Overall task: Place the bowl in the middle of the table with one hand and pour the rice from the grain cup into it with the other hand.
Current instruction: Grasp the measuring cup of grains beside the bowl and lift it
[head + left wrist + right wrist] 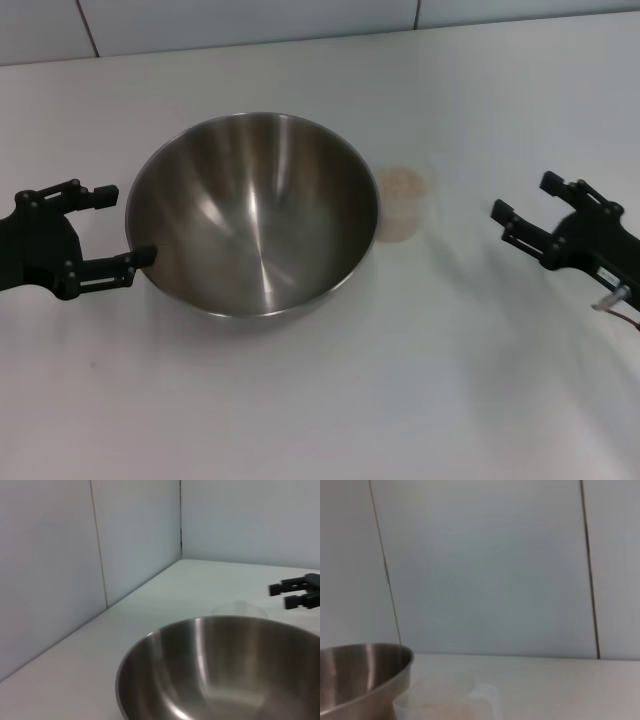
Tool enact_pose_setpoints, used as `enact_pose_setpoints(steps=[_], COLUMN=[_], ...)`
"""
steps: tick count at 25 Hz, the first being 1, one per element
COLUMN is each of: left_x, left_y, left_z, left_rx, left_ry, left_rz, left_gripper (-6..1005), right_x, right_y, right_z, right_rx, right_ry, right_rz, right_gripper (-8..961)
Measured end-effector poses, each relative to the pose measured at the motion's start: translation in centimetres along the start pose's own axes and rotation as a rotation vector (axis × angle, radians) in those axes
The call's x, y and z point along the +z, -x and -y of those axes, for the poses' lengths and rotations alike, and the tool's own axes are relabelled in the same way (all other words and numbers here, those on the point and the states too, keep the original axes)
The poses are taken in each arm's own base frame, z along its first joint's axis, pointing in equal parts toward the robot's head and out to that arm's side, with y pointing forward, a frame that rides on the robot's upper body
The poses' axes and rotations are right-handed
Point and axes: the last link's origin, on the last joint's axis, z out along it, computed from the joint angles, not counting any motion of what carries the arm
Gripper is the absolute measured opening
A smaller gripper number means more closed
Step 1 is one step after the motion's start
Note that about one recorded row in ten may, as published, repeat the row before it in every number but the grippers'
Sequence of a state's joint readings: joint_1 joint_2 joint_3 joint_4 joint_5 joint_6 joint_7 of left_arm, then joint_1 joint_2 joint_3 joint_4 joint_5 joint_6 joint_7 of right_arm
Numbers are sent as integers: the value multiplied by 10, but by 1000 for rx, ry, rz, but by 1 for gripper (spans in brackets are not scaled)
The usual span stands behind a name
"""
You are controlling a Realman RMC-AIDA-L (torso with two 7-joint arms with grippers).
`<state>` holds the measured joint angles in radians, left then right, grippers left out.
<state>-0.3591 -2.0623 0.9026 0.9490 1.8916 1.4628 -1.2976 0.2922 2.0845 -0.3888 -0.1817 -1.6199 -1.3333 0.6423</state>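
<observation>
A: What is being seen nearest the robot?

B: A bare stretch of the white table [330, 420] is being shown in the head view, with nothing resting on it. Just beyond, the left pincer [112, 230] is being held raised at the left side of the bowl [252, 212], its two fingers spread apart. The nearer fingertip is reaching over the bowl's rim; whether the rim is actually being gripped cannot be told. Nothing is being pinched between the fingers.

A: And the bowl itself?

B: It is sitting upright, roughly midway across the table and a little to the left, and its brushed inside is being shown empty. No grain is being seen in it. The placing step is therefore being judged as done or nearly done.

A: What of the right side?

B: The right pincer [528, 212] is being held well apart from everything, out at the right edge, fingers spread and empty. The grain cup [402, 203] is not being touched by it.

A: Where is the cup being kept?

B: Just behind and to the right of the bowl, almost touching its rim, upright. The rice [403, 184] is being seen inside it, filling it close to the top. In the right wrist view the cup [445, 705] is showing only faintly beside the bowl's edge [365, 675].

A: So what is being left undone?

B: The whole pour, by this judgement: the cup is yet to be grasped, lifted, and tipped over the bowl.
</observation>
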Motion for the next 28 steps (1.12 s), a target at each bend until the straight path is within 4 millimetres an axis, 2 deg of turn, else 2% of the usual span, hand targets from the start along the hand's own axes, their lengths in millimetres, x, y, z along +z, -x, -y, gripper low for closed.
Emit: enact_pose_setpoints(steps=[1, 4, 8, 13, 21, 28], left_x=[-4, -4, -3, 2, 5, 6], left_y=[12, 13, 12, 7, 5, 4], left_z=[-7, -7, -8, -8, -11, -14], left_rx=[-12, -20, -20, -4, 0, 1], left_ry=[3, 7, 13, 33, 58, 82], left_rz=[10, 12, 13, 11, 9, 5], left_gripper=[728, 838, 837, 837, 838, 838], right_x=[11, 22, 43, 57, 69, 76], right_y=[1, 2, 7, 10, 12, 17], right_z=[0, -1, -4, -4, -4, -5], right_rx=[-4, -7, -25, -29, -43, -47], right_ry=[5, 9, 21, 19, 18, 24], right_rz=[-19, -34, -45, -62, -89, -76], right_gripper=[825, 825, 826, 826, 825, 765])
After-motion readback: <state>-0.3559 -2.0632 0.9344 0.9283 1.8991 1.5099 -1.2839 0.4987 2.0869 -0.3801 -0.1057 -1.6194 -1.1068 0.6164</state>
